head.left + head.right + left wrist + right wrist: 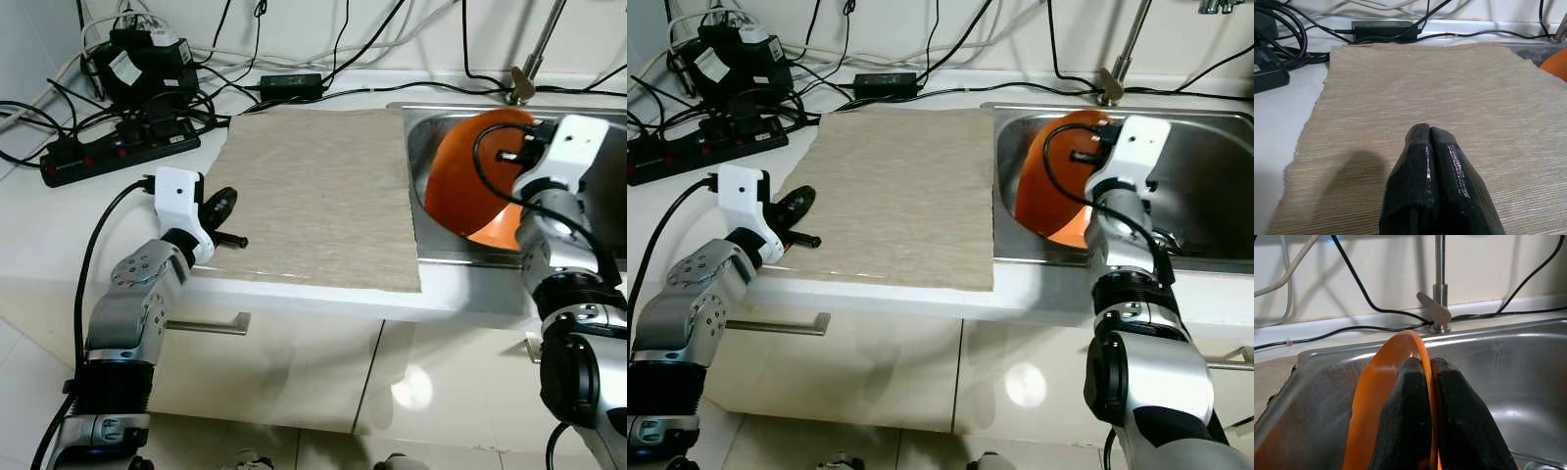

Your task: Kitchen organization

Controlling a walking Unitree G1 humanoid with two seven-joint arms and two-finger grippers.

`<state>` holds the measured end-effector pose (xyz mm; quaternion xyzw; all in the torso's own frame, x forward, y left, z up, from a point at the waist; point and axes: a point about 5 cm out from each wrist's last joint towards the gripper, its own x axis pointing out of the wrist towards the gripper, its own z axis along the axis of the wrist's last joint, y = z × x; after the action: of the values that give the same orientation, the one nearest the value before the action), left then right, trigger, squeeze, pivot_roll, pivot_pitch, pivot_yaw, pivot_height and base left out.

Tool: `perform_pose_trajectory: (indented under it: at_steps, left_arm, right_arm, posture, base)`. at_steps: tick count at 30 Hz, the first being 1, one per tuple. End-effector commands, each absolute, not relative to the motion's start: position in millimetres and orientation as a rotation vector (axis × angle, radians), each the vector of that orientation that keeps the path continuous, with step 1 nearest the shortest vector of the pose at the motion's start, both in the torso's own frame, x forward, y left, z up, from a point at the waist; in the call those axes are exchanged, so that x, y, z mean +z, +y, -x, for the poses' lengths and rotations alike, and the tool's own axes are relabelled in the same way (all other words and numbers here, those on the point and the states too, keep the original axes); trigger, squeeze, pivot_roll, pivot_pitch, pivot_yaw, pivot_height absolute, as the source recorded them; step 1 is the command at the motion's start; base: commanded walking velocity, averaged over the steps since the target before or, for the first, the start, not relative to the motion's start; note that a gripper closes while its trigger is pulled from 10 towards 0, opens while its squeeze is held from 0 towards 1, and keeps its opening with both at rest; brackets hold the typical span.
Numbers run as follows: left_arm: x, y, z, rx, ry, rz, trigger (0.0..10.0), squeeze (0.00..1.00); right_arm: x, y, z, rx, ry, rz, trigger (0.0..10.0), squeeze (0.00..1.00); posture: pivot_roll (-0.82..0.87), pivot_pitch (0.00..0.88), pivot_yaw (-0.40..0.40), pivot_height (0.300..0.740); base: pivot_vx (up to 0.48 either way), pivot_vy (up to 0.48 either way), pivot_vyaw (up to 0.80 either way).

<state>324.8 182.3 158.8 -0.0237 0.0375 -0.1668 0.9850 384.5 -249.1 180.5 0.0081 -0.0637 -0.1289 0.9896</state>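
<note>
So the right hand (1431, 396) is above the sink (1215, 176), pinching the rim of an orange plate (470, 176) between its two black fingers. The plate is standing on edge, tilted, over at the side of the sink nearest the mat, with its lower part down in the basin. The tap (1439, 289) rises from the back edge of the sink, right behind the plate.

The beige mat (313, 196) lies flat on the white bench (59, 225), its one edge right up against the sink. The left hand (1431, 181) sits over the corner of the mat farthest from the sink, at the front of the bench, fingers pressed together with nothing between them.

Behind the mat there's a tangle of cables, a black power strip (118, 152) and a black adapter brick (289, 84). Cabinet doors with a handle (211, 325) sit below the mat's front edge.
</note>
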Motion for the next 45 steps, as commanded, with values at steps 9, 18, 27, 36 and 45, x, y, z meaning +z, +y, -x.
perform_pose_trajectory:
  at_steps: [9, 18, 27, 36, 45]
  left_arm:
    - [160.8, 188.9, -315.1, -0.345, 0.108, 0.014, 10.0, 0.0]
    - [160.5, 196.0, -305.0, -0.338, 0.134, -0.009, 10.0, 0.0]
    - [161.3, 201.2, -295.8, -0.327, 0.152, -0.018, 10.0, 0.0]
    - [163.5, 205.2, -286.9, -0.324, 0.175, -0.029, 10.0, 0.0]
    - [165.3, 208.2, -280.6, -0.324, 0.193, -0.04, 10.0, 0.0]
  right_arm:
    - [173.1, -229.8, -389.8, -0.223, -0.097, -0.031, 0.0, 0.0]
    - [145.3, -203.6, -388.2, -0.166, 0.019, -0.018, 0.0, 0.0]
    - [127.0, -199.2, -382.6, -0.173, 0.093, 0.006, 0.0, 0.7]
    - [101.0, -195.4, -371.8, -0.186, 0.191, 0.006, 0.0, 1.0]
    - [74.1, -190.6, -358.1, -0.183, 0.295, 0.024, 0.0, 1.0]
  posture:
    - [0.04, 0.067, 0.109, 0.715]
    - [0.08, 0.1, 0.116, 0.715]
    - [0.11, 0.12, 0.114, 0.715]
    - [0.15, 0.151, 0.127, 0.715]
    - [0.17, 0.163, 0.136, 0.715]
  base:
    - [0.0, 0.0, 0.0]
    - [0.0, 0.0, 0.0]
    - [0.0, 0.0, 0.0]
    - [0.0, 0.0, 0.0]
    - [0.0, 0.0, 0.0]
